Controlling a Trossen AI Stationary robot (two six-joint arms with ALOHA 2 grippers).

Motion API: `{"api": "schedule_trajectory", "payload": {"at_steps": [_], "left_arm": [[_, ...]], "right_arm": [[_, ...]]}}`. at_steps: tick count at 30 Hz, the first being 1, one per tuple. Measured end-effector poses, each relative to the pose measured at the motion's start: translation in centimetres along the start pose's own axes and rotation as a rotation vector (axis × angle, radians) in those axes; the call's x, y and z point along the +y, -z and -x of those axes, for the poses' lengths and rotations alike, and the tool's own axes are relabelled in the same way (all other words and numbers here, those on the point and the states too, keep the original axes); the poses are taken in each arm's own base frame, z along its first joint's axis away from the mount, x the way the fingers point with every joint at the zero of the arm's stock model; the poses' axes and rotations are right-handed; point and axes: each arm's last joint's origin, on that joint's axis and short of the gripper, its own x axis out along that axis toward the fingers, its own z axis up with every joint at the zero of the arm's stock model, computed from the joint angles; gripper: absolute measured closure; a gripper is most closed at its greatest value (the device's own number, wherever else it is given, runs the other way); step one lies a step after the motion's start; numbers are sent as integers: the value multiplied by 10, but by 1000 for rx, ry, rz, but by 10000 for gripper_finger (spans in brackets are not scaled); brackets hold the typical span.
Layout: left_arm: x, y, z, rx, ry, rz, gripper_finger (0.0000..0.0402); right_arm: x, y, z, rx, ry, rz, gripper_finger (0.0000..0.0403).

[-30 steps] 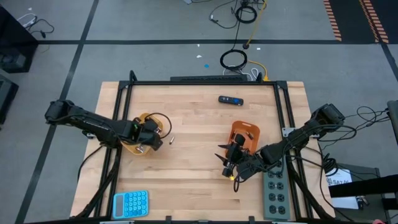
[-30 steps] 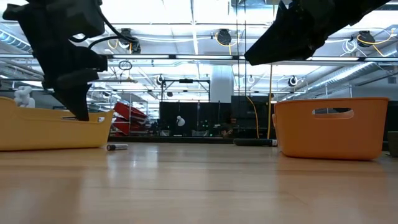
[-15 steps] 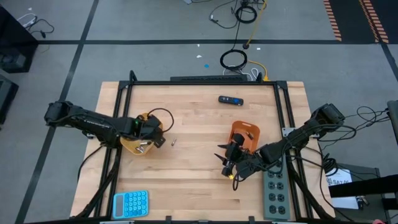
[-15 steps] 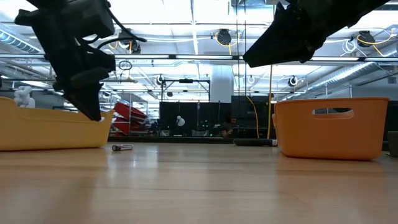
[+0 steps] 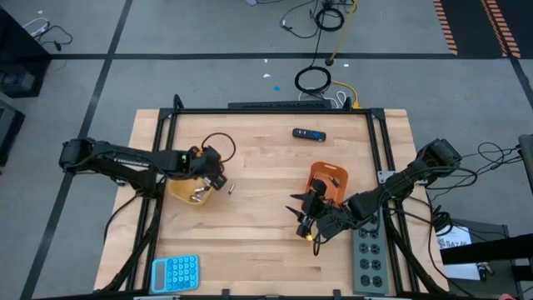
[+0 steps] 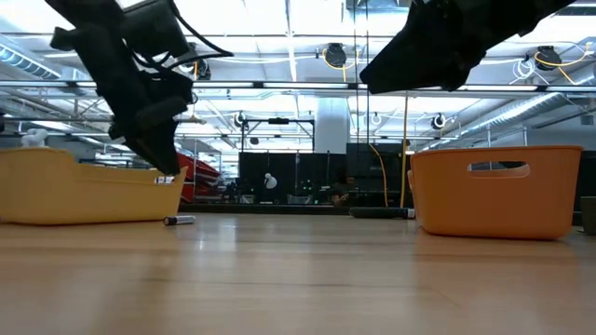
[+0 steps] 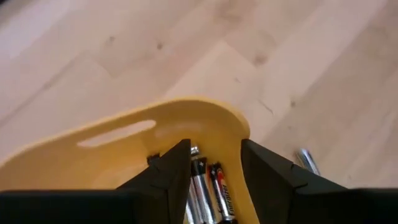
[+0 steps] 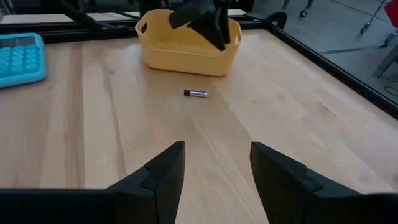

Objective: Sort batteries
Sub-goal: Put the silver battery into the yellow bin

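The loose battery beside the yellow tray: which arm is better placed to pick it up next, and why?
Left. The left hand hangs over the yellow tray, close to the loose battery; the right hand is across the table near the orange tray.

Looks like a robotics lab or industrial workshop hall. A butcher-block table (image 5: 266,233) is sitting in a black metal frame on grey concrete, cables (image 5: 313,80) are coiling on the floor at top centre, hazard-stripe tape (image 5: 450,29) is showing upper right, and fluorescent lights and exposed ducting are running overhead in the low view.
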Motion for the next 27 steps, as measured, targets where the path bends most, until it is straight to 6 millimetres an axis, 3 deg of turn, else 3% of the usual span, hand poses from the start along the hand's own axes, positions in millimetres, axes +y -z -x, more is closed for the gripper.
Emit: {"api": "schedule_trajectory", "payload": {"at_steps": [11, 21, 27], "left_arm": [[15, -20, -3, -43, -31, -22, 252], [-20, -30, 31, -79, 72, -150, 252], [-45, -13, 18, 98, 221, -153, 252]], "right_arm": [[1, 3, 2, 12, 0, -15, 229], [1, 4, 3, 16, 2, -33, 229], [1, 4, 3, 16, 1, -34, 229]]}}
